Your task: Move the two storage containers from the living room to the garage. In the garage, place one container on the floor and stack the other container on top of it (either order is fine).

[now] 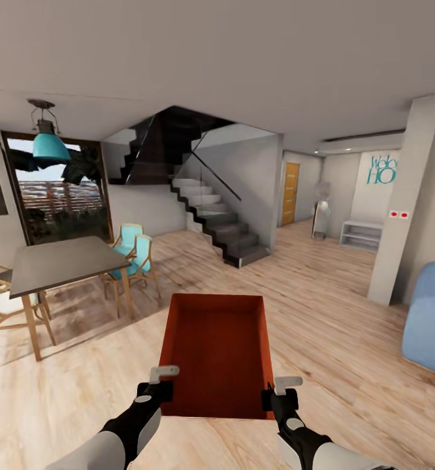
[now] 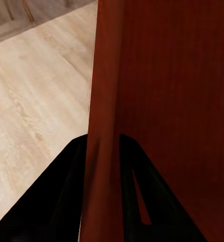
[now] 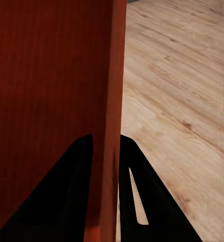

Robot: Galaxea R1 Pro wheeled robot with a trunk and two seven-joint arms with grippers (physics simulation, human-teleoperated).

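I hold one orange-red storage container (image 1: 217, 349) level in front of me, above the light wood plank floor of the living room. My left gripper (image 1: 157, 390) is shut on the container's left wall near its close corner. My right gripper (image 1: 276, 395) is shut on the right wall. In the left wrist view the thin red wall (image 2: 103, 126) runs between the two dark fingers (image 2: 66, 191). In the right wrist view the same kind of wall (image 3: 112, 126) is pinched between the fingers (image 3: 137, 191). The bin is empty inside.
A grey dining table (image 1: 61, 261) with wooden and teal chairs (image 1: 134, 258) stands at the left. A dark staircase (image 1: 224, 228) rises straight ahead. A white pillar (image 1: 403, 202) and a blue sofa (image 1: 430, 316) are at the right. An orange door (image 1: 290, 194) lies down the far hall.
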